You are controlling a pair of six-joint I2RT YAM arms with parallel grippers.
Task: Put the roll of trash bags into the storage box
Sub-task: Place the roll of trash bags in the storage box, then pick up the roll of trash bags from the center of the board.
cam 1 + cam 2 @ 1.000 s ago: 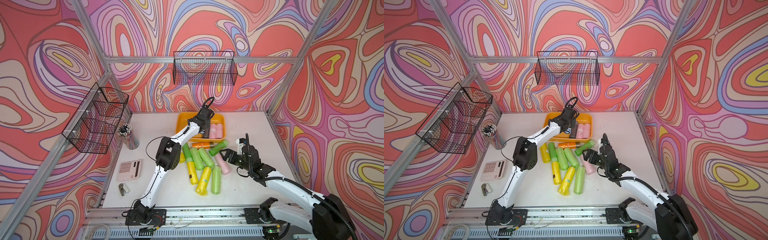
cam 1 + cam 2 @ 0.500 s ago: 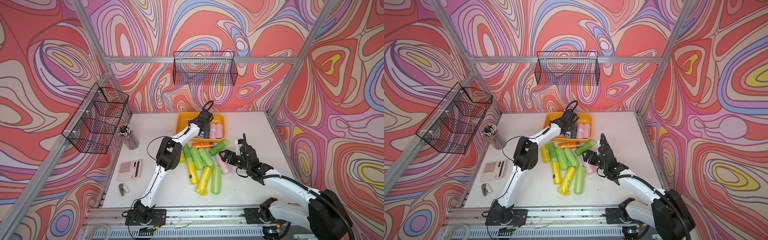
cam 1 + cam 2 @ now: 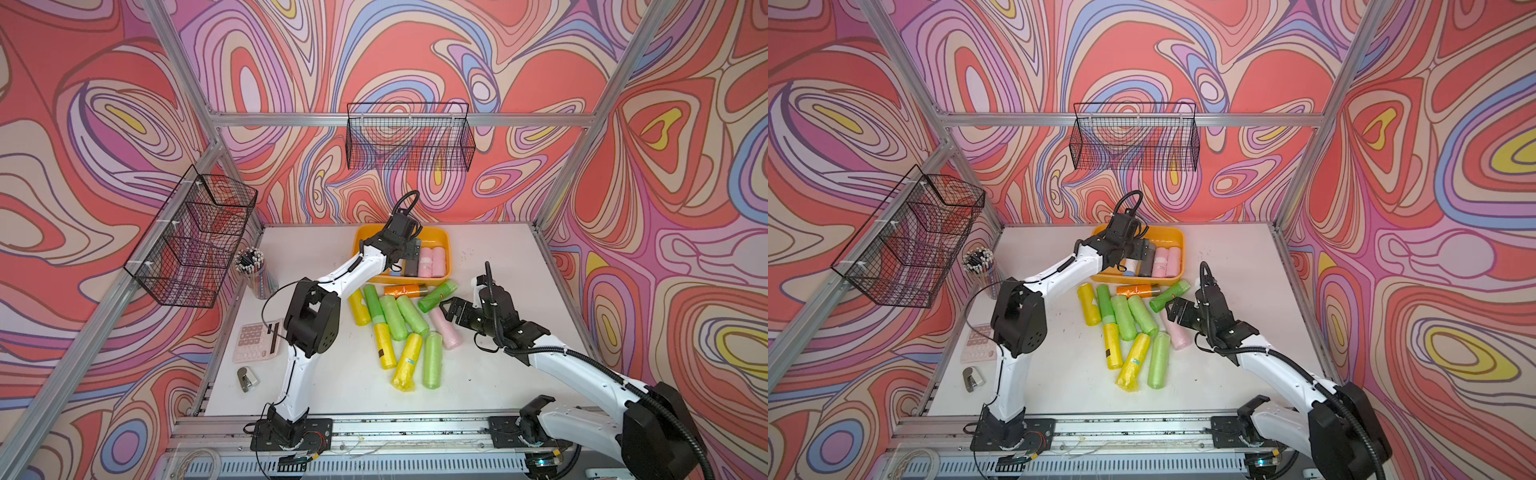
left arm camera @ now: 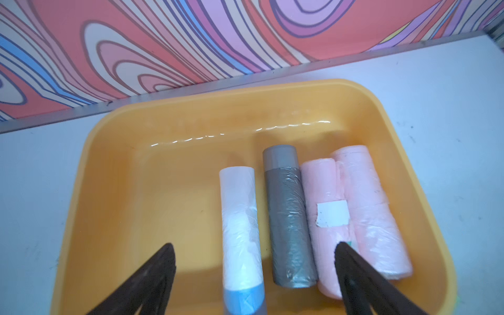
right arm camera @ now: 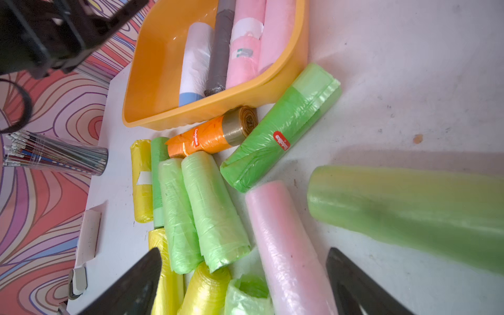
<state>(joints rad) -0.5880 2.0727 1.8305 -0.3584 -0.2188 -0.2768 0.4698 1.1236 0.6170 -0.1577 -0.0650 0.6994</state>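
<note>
The orange-yellow storage box (image 3: 436,230) (image 3: 1173,237) (image 4: 245,92) (image 5: 152,68) stands at the back of the table. A white roll of trash bags with a blue end (image 4: 240,218) (image 5: 195,60) lies on its floor beside a grey roll (image 4: 289,218) and two pink rolls (image 4: 371,212). My left gripper (image 3: 409,257) (image 3: 1140,259) (image 4: 253,244) hovers open over the box, its fingers wide on either side of the white roll and apart from it. My right gripper (image 3: 451,309) (image 3: 1177,309) (image 5: 244,251) is open just above a pink roll (image 3: 446,332) (image 5: 283,240) on the table.
Several green and yellow rolls (image 3: 395,320) lie piled in front of the box, with an orange roll (image 3: 401,289) against its near wall. A pencil cup (image 3: 253,270), calculator (image 3: 257,340) and metal clip (image 3: 246,378) sit at left. Black wire baskets (image 3: 409,137) (image 3: 195,241) hang on the walls.
My left gripper has opened and let go of the white roll, which now lies in the box. The right gripper has shifted slightly over the pile and stayed open.
</note>
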